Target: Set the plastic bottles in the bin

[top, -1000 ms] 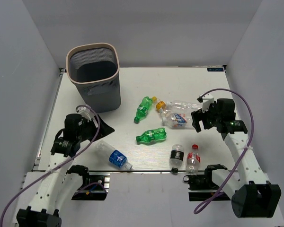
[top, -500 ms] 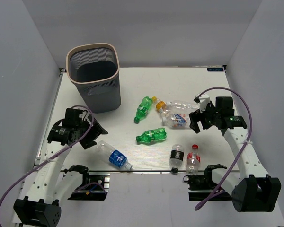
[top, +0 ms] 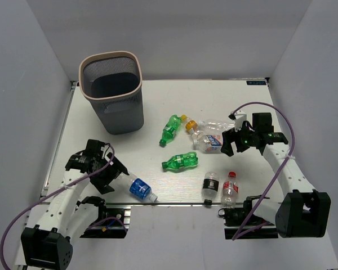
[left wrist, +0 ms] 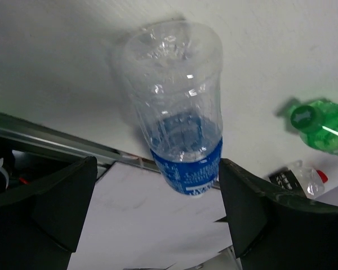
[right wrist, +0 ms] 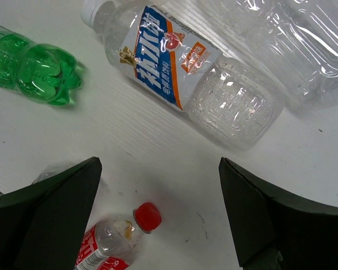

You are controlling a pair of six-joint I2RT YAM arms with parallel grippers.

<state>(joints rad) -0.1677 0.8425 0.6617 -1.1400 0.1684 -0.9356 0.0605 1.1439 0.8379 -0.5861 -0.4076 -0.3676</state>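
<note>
Standing upright on the far left of the white table [top: 174,98], the dark grey bin [top: 124,115] with its pale rim is well apart from both my claws, and every bottle I can count lies outside it on the tabletop. My left gripper [left wrist: 158,163] sits low near the front left edge with its jaws spread wide, and the clear blue-label bottle [left wrist: 180,112] lies on its side between them, base toward my wrist, a gap on either side so neither finger touches it. My right gripper [right wrist: 159,163] hangs over the right half of the table, jaws likewise parted and holding nothing, just beside the rounded base of the white-capped bottle [right wrist: 186,73] with the blue, red and white label. Touching that one on its far side lies a clear orange-capped bottle [top: 214,125]. One green bottle [top: 170,129] lies near the middle of the table and a second green bottle [top: 180,162] lies nearer to me. Close to the front edge, side by side, lie a black-label bottle [top: 209,187] and a small red-capped bottle [top: 230,190]
</note>
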